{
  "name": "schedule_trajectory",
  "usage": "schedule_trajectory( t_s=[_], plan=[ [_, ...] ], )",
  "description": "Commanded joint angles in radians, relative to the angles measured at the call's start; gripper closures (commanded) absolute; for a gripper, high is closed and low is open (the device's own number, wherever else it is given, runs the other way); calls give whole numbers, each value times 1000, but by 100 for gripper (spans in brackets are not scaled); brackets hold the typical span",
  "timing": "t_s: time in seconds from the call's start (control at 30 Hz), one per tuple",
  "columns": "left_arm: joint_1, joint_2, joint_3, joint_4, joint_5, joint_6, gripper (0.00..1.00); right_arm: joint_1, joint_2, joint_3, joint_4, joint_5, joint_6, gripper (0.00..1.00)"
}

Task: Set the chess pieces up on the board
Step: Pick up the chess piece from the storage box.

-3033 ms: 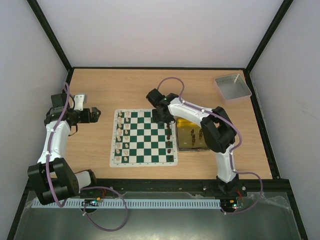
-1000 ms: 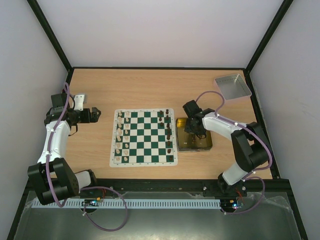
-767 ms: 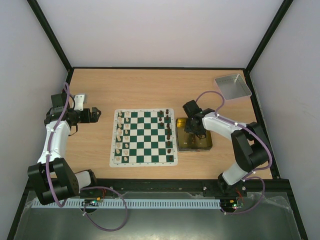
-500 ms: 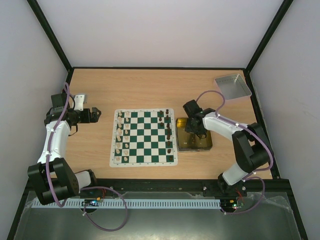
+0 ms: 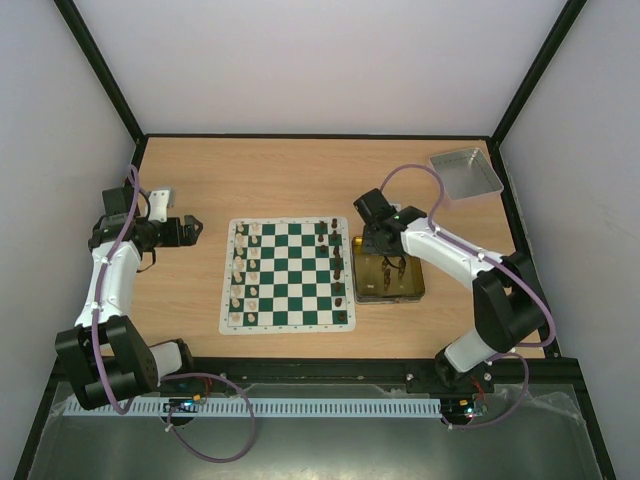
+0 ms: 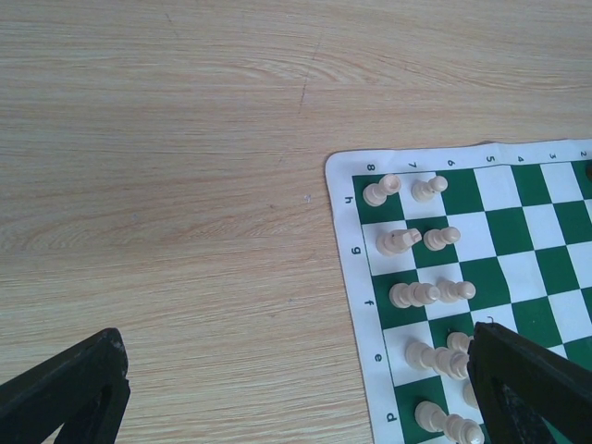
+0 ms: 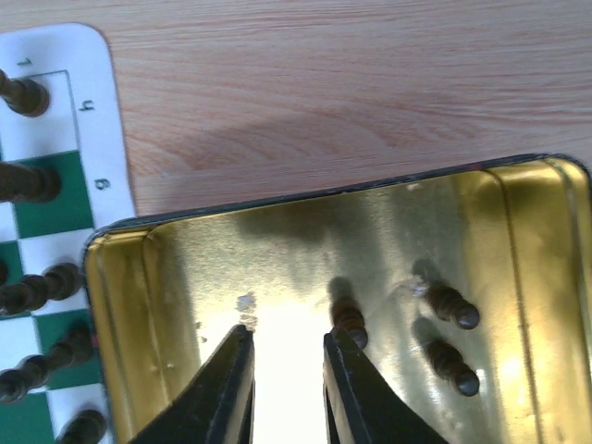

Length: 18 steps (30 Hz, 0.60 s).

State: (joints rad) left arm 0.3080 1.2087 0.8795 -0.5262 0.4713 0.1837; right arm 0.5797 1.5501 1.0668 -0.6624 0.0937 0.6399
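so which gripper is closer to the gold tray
Right. The right gripper hangs directly over the gold tray; the left gripper sits past the board's opposite side, well away.

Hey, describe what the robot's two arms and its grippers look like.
The left arm and right arm each have white links between bulky black joints, with a purple cable looping alongside. The left gripper and right gripper have plain black fingers. No markings show.

Two robot arms, the left arm [image 5: 108,280] and the right arm [image 5: 450,258], are wearing white shells with black joints. A purple cable [image 5: 410,172] is looping along each. The left gripper [image 6: 296,361] is showing blocky black fingers [image 6: 65,398].
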Motion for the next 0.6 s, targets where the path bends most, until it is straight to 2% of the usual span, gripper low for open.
schedule_trajectory(
  t_s=[0.0,0.1,0.2,0.57],
  plan=[
    [-3,-6,3,-17,18,13,1,-19,-19,-2,-56,68,15,76],
    [-3,-5,3,-17,21,14,1,-42,-20,-34,-34,52,15,70],
    [-3,-7,3,-18,23,13,1,-67,-18,-74,4,20,9,68],
    [-3,-1,3,-18,21,13,1,-100,22,-129,91,-50,0,71]
  ],
)
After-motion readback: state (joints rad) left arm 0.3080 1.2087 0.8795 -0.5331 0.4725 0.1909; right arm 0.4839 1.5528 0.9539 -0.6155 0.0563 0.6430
